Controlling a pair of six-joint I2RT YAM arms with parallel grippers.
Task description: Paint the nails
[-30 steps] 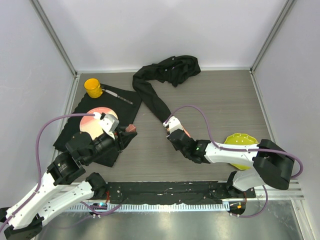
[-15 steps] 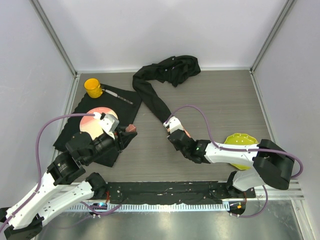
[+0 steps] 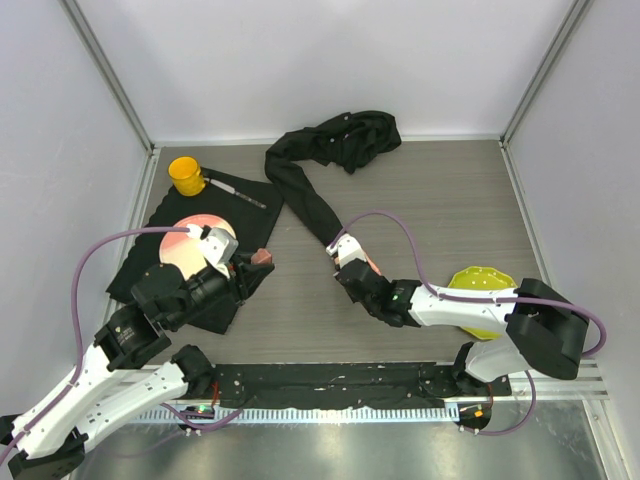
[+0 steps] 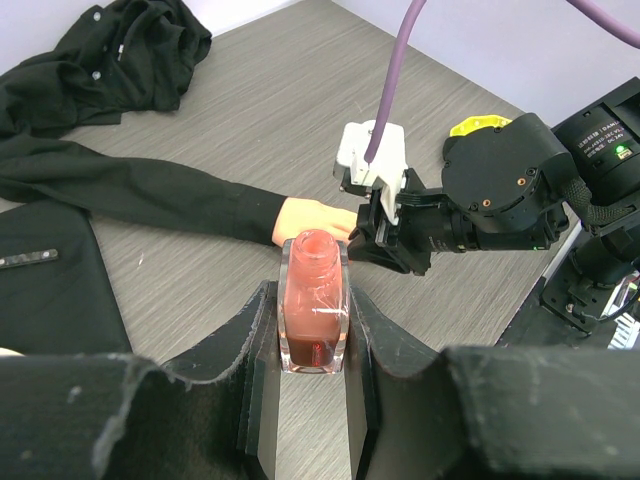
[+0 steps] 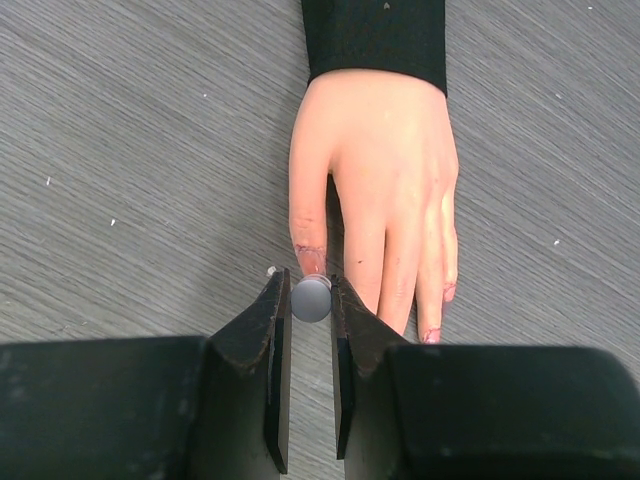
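While your right arm lies low, stretched leftward across the worktop (image 3: pixel 450 200), its tool (image 5: pixel 308 288) points at the hand (image 5: pixel 385 170), pinching a small grey cap (image 5: pixel 311 298) right at the thumb tip. Your left arm is bent over the black cloth (image 3: pixel 215 205), its tool (image 4: pixel 313 292) clamped on an open, upright bottle (image 4: pixel 313 318) of pinkish-red polish. The hand lies palm down near mid-worktop, fingers toward the right tool, black sleeve (image 5: pixel 375 35) trailing away. The nails (image 5: pixel 311 258) are tiny with smeared red edges; the thumb's sits just beyond the cap.
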